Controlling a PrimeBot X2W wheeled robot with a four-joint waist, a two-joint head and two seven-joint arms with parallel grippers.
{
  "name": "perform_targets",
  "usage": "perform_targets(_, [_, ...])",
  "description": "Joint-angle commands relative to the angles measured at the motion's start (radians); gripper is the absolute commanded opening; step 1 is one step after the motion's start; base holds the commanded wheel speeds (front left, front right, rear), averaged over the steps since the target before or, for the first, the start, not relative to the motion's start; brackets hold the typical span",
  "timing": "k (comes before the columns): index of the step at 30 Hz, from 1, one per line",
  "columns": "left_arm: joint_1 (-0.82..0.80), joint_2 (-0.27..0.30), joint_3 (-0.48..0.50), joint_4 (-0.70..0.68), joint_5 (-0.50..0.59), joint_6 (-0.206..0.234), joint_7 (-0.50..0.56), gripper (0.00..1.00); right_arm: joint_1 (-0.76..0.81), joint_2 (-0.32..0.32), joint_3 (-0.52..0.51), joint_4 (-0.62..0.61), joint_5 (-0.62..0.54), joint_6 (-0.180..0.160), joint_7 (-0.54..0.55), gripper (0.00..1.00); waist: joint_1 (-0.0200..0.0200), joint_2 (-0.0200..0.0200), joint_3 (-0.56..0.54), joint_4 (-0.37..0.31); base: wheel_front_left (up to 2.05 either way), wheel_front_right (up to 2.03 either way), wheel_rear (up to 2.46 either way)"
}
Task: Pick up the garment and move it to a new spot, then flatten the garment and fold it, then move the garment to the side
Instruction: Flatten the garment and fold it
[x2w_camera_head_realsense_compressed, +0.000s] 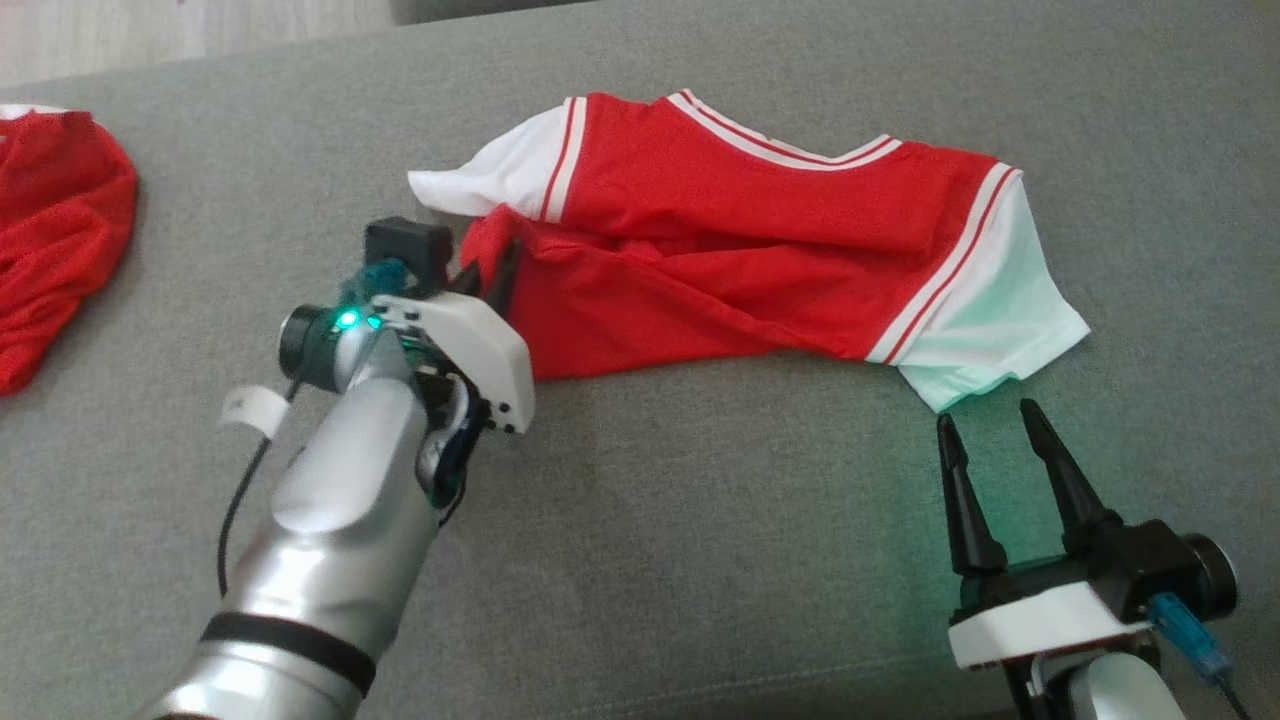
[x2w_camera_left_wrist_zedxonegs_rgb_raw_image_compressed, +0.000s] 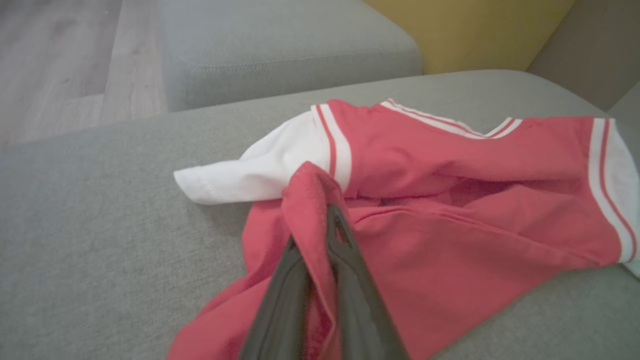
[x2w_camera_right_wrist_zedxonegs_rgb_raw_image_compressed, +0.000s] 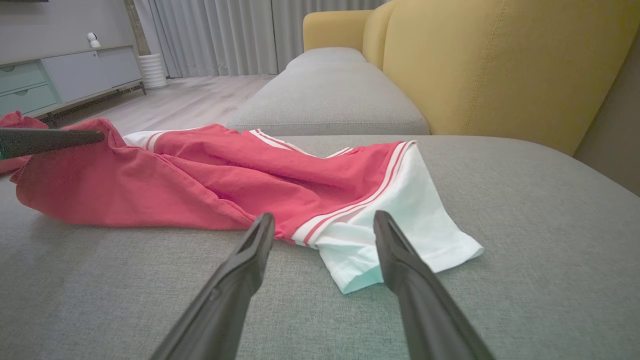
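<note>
A red garment (x2w_camera_head_realsense_compressed: 720, 250) with white sleeves and striped trim lies crumpled on the grey sofa cushion (x2w_camera_head_realsense_compressed: 700, 520). My left gripper (x2w_camera_head_realsense_compressed: 490, 265) is at the garment's left end, shut on a raised fold of red hem. The left wrist view shows the cloth (x2w_camera_left_wrist_zedxonegs_rgb_raw_image_compressed: 450, 225) pinched between the two dark fingers of that gripper (x2w_camera_left_wrist_zedxonegs_rgb_raw_image_compressed: 315, 225). My right gripper (x2w_camera_head_realsense_compressed: 988, 415) stands open just short of the white right sleeve (x2w_camera_head_realsense_compressed: 1000, 310), nothing between its fingers. In the right wrist view that sleeve (x2w_camera_right_wrist_zedxonegs_rgb_raw_image_compressed: 400, 225) lies just beyond the open right gripper (x2w_camera_right_wrist_zedxonegs_rgb_raw_image_compressed: 324, 217), and the left finger (x2w_camera_right_wrist_zedxonegs_rgb_raw_image_compressed: 50, 140) holds the garment's far end.
A second red garment (x2w_camera_head_realsense_compressed: 50, 230) lies at the cushion's far left. Behind stand another grey cushion (x2w_camera_right_wrist_zedxonegs_rgb_raw_image_compressed: 325, 95) and the yellow sofa back (x2w_camera_right_wrist_zedxonegs_rgb_raw_image_compressed: 500, 65). Wooden floor (x2w_camera_left_wrist_zedxonegs_rgb_raw_image_compressed: 60, 60) and a low cabinet (x2w_camera_right_wrist_zedxonegs_rgb_raw_image_compressed: 50, 75) lie beyond the sofa.
</note>
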Motion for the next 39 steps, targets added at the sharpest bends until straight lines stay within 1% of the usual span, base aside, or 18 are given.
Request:
perform_targets(1, [-0.001, 0.029, 0.007, -0.06, 0.017, -0.007, -0.023, 0.11, 0.005, -0.008, 0.015, -0.026, 0.009, 0.008, -0.011, 1.0, 0.0, 0.0, -0.009, 0.009, 0.0, 0.0, 0.0])
perform_targets(4, [0.065, 0.054, -0.031, -0.144, 0.043, -0.017, -0.048, 0.11, 0.016, -0.008, 0.005, -0.029, 0.013, 0.008, -0.011, 1.0, 0.0, 0.0, -0.016, 0.022, 0.0, 0.0, 0.0])
perform_targets(6, [0.122, 0.076, -0.057, -0.211, 0.062, -0.017, -0.059, 0.11, 0.022, -0.008, 0.002, -0.03, 0.014, 0.008, -0.011, 1.0, 0.0, 0.0, -0.019, 0.03, 0.0, 0.0, 0.0])
perform_targets(8, [0.181, 0.101, -0.081, -0.284, 0.08, -0.013, -0.069, 0.09, 0.027, -0.008, 0.0, -0.03, 0.016, 0.008, -0.011, 1.0, 0.0, 0.0, -0.022, 0.035, 0.0, 0.0, 0.0])
perform_targets(10, [0.245, 0.126, -0.103, -0.358, 0.095, -0.007, -0.071, 0.11, 0.029, -0.008, -0.002, -0.03, 0.017, 0.008, -0.011, 1.0, 0.0, 0.0, -0.023, 0.04, 0.0, 0.0, 0.0])
perform_targets(11, [0.276, 0.137, -0.116, -0.392, 0.102, -0.007, -0.071, 0.13, 0.031, -0.008, -0.005, -0.03, 0.018, 0.008, -0.011, 1.0, 0.0, 0.0, -0.023, 0.043, 0.0, 0.0, 0.0])
perform_targets(14, [0.354, 0.167, -0.14, -0.474, 0.11, -0.002, -0.069, 0.28, 0.034, -0.008, -0.007, -0.03, 0.021, 0.008, -0.011, 1.0, 0.0, 0.0, -0.022, 0.05, 0.0, 0.0, 0.0])
perform_targets(15, [0.374, 0.179, -0.15, -0.493, 0.116, -0.003, -0.067, 0.27, 0.034, -0.008, -0.006, -0.029, 0.021, 0.008, -0.011, 1.0, 0.0, 0.0, -0.021, 0.051, 0.0, 0.0, 0.0])
perform_targets(17, [0.41, 0.196, -0.16, -0.527, 0.121, 0.002, -0.071, 0.22, 0.033, -0.008, -0.003, -0.028, 0.022, 0.008, -0.011, 1.0, 0.0, 0.0, -0.021, 0.051, 0.0, 0.0, 0.0])
perform_targets(20, [0.464, 0.225, -0.168, -0.568, 0.116, 0.001, -0.081, 0.03, 0.03, -0.008, -0.003, -0.026, 0.024, 0.008, -0.011, 1.0, 0.0, 0.0, -0.022, 0.048, 0.0, 0.0, 0.0])
perform_targets(21, [0.464, 0.225, -0.168, -0.568, 0.116, 0.001, -0.081, 0.03, 0.03, -0.008, -0.003, -0.026, 0.024, 0.008, -0.011, 1.0, 0.0, 0.0, -0.022, 0.048, 0.0, 0.0, 0.0])
perform_targets(22, [0.482, 0.236, -0.169, -0.58, 0.115, 0.002, -0.08, 0.0, 0.03, -0.008, -0.004, -0.026, 0.024, 0.008, -0.011, 1.0, 0.0, 0.0, -0.023, 0.048, 0.0, 0.0, 0.0])
perform_targets(26, [0.55, 0.284, -0.159, -0.616, 0.1, 0.017, -0.071, 0.0, 0.036, -0.008, -0.01, -0.024, 0.024, 0.008, -0.011, 1.0, 0.0, 0.0, -0.029, 0.046, 0.0, 0.0, 0.0])
perform_targets(31, [0.634, 0.343, -0.127, -0.649, 0.081, 0.056, -0.064, 0.0, 0.041, -0.008, -0.014, -0.024, 0.026, 0.008, -0.011, 1.0, 0.0, 0.0, -0.034, 0.047, 0.0, 0.0, 0.0])
perform_targets(35, [0.677, 0.374, -0.093, -0.66, 0.06, 0.087, -0.068, 0.0, 0.046, -0.008, -0.018, -0.024, 0.028, 0.008, -0.011, 1.0, 0.0, 0.0, -0.041, 0.056, 0.0, 0.0, 0.0])
perform_targets(39, [0.708, 0.393, -0.06, -0.652, 0.043, 0.12, -0.078, 0.0, 0.048, -0.008, -0.017, -0.021, 0.028, 0.008, -0.011, 1.0, 0.0, 0.0, -0.051, 0.064, 0.0, 0.0, 0.0])
